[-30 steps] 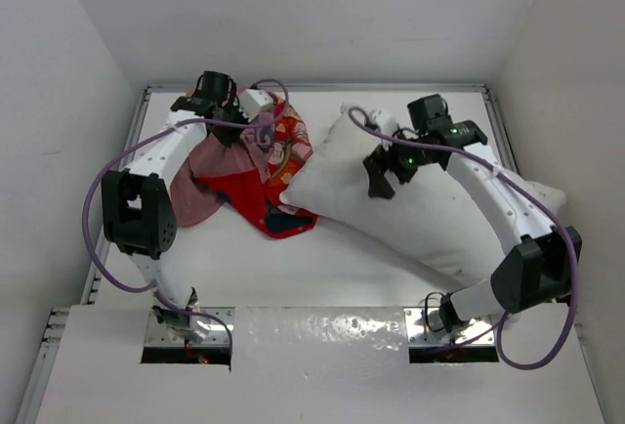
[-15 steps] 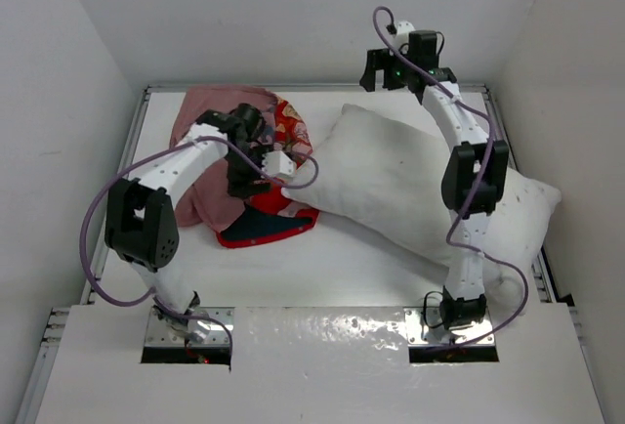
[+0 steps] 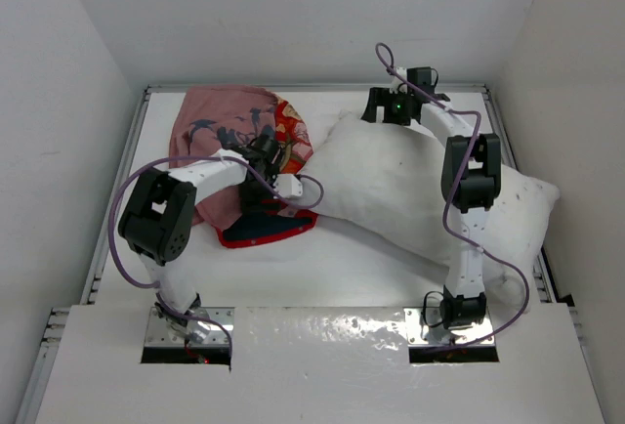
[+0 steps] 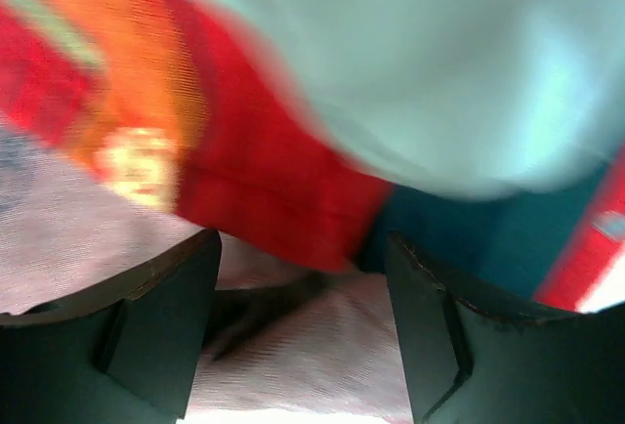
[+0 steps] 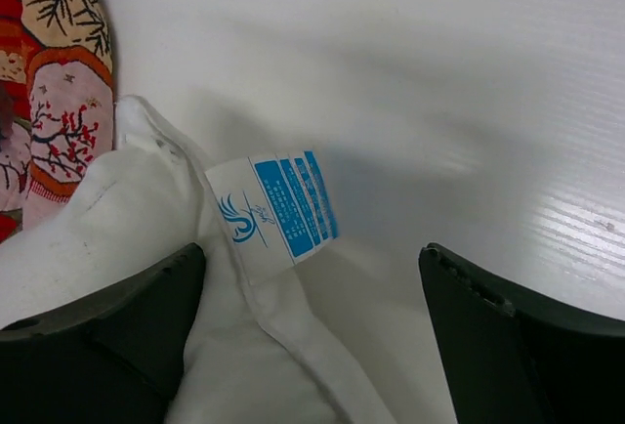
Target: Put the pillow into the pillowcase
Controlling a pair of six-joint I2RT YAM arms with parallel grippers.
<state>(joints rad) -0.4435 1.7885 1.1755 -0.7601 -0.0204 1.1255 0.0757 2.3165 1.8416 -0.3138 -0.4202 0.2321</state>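
Plump white rectangular pillow (image 3: 410,190) lies diagonally on rt of white table (image 3: 322,268), touching bunched red printed cloth pillowcase (image 3: 220,131) w/ pink inside. At their junction: left gripper (image 3: 262,176); right gripper (image 3: 383,111) at pillow's far edge

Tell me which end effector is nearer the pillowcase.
Left. The left end effector is right over the pillowcase; the right end effector is at the far corner of the pillow.

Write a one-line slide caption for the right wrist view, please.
Open right gripper poised over a corner of the pillow and its blue-printed label.
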